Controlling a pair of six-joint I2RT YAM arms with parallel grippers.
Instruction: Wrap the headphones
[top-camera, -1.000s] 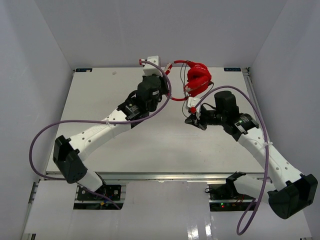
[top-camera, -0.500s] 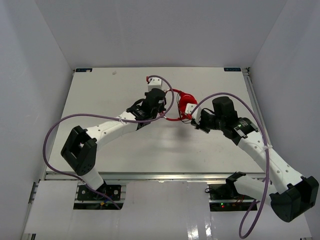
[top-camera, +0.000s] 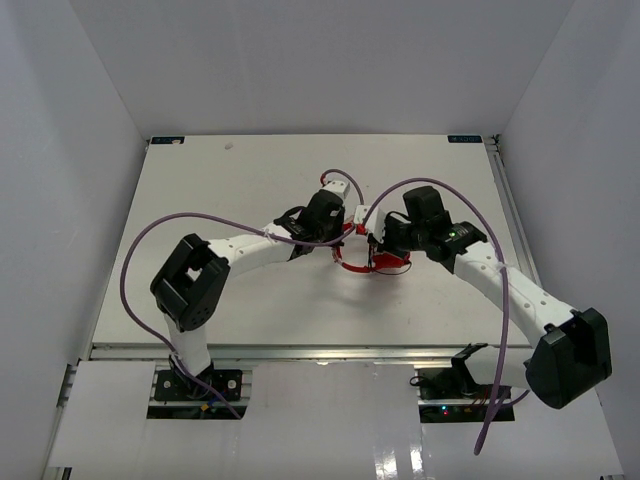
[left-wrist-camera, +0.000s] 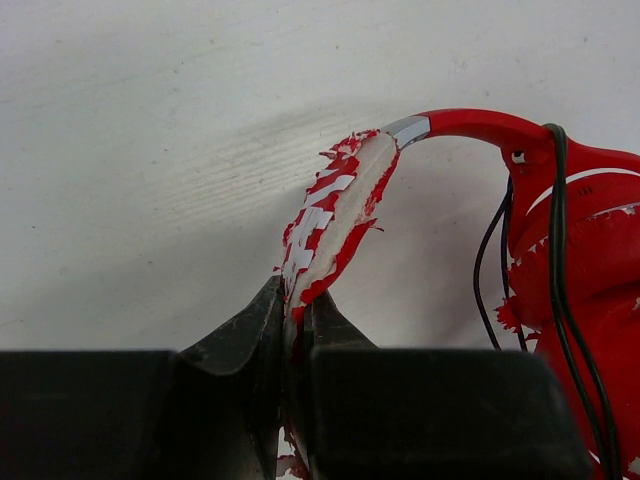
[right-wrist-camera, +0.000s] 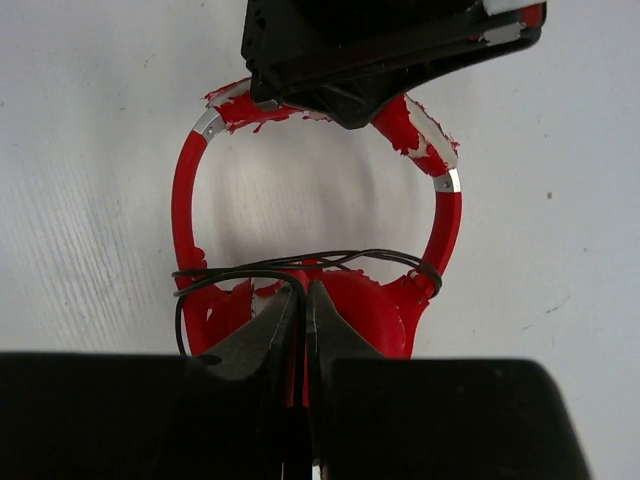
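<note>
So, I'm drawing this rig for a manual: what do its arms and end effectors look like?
The left arm and right arm have white tubular links and chunky black joint housings. A thick purple cable loops along each. The left end effector and right end effector have black wedge-shaped fingers tapering to narrow tips. No markings are legible.

Red headphones (right-wrist-camera: 365, 305) mid-table; headband (left-wrist-camera: 335, 215) padding peeling; dark cable (right-wrist-camera: 330, 258) crosses cups.

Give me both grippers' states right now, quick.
Left gripper: jaws closed, holding the headphones by the peeling headband.
Right gripper: jaws closed on the thin dark cable, in front of the ear cups.
</note>
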